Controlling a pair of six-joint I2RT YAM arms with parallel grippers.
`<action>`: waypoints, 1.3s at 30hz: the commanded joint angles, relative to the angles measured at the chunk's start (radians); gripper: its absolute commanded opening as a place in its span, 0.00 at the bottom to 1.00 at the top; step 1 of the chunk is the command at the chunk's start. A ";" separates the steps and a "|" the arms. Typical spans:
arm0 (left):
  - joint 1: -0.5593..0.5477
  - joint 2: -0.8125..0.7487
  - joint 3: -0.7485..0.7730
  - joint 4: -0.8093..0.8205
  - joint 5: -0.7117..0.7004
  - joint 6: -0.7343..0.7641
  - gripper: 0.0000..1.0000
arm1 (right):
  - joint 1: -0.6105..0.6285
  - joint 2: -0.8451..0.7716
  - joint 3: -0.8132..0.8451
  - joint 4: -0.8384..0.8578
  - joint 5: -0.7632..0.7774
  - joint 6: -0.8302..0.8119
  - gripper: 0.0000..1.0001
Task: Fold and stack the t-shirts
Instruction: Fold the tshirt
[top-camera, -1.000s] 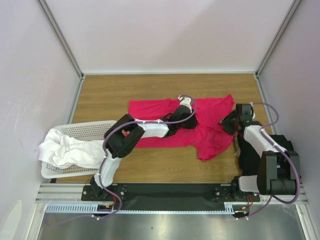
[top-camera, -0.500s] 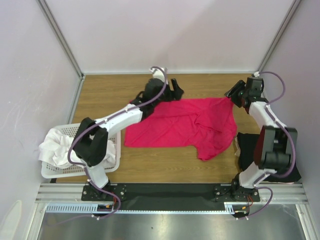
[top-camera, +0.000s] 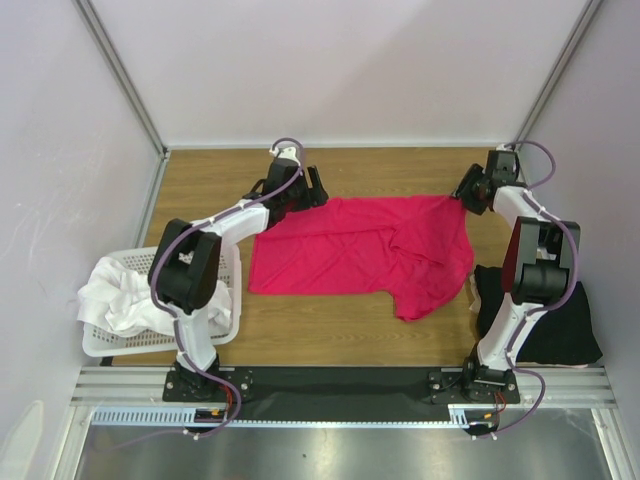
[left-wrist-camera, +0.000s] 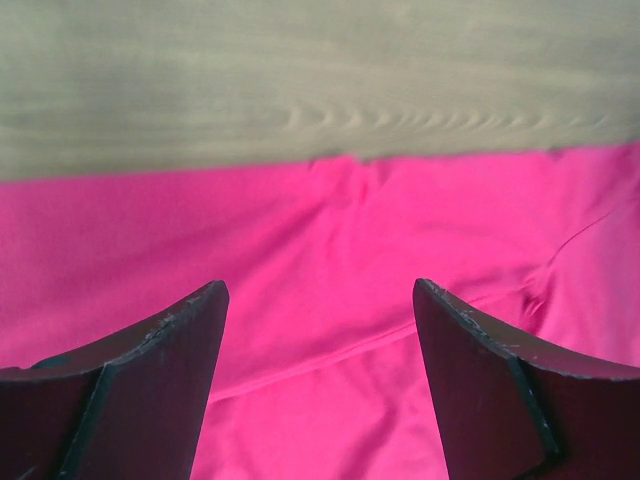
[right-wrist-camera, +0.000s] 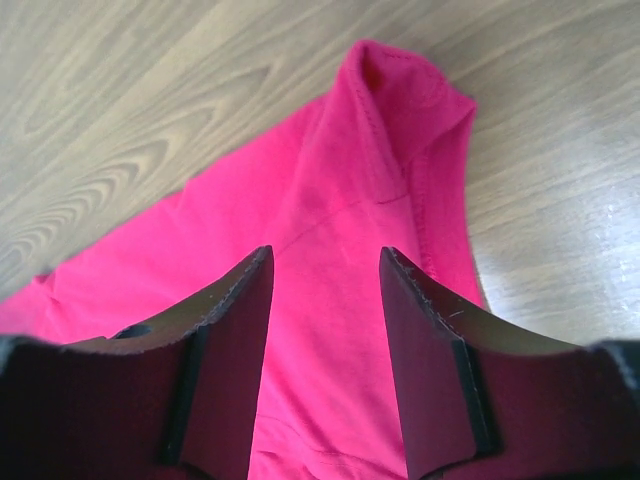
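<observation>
The crimson-pink t-shirt (top-camera: 350, 250) lies spread on the wooden table, with a rumpled fold at its right side. My left gripper (top-camera: 310, 189) hovers over the shirt's far edge, left of its middle, jaws wide open over pink fabric (left-wrist-camera: 320, 250) with nothing between them. At the far right corner, my right gripper (top-camera: 466, 190) is open above a puckered sleeve end (right-wrist-camera: 400, 100). In the wrist views the left gripper (left-wrist-camera: 320, 290) and right gripper (right-wrist-camera: 325, 255) both show fabric lying loose below. A black t-shirt (top-camera: 545, 315) lies at the right edge. White t-shirts (top-camera: 125, 295) spill from the basket.
The white perforated basket (top-camera: 190, 258) stands at the left edge of the table. Bare wood (top-camera: 220, 185) shows behind the pink shirt and also in front of it. Frame posts and pale walls close in the back and both sides.
Both arms swung back to the shirt's far side, drawing its far edge back and spreading it flatter. The left gripper opened and shifted left.
</observation>
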 joint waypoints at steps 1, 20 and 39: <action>0.008 0.021 0.054 -0.057 0.047 0.033 0.80 | -0.004 0.017 0.028 -0.046 0.022 -0.036 0.52; 0.008 0.049 0.052 -0.101 0.070 0.024 0.78 | -0.007 0.110 0.045 -0.120 0.084 -0.093 0.45; 0.011 0.089 0.083 -0.119 0.040 0.015 0.77 | -0.019 -0.012 -0.001 -0.143 0.097 -0.084 0.00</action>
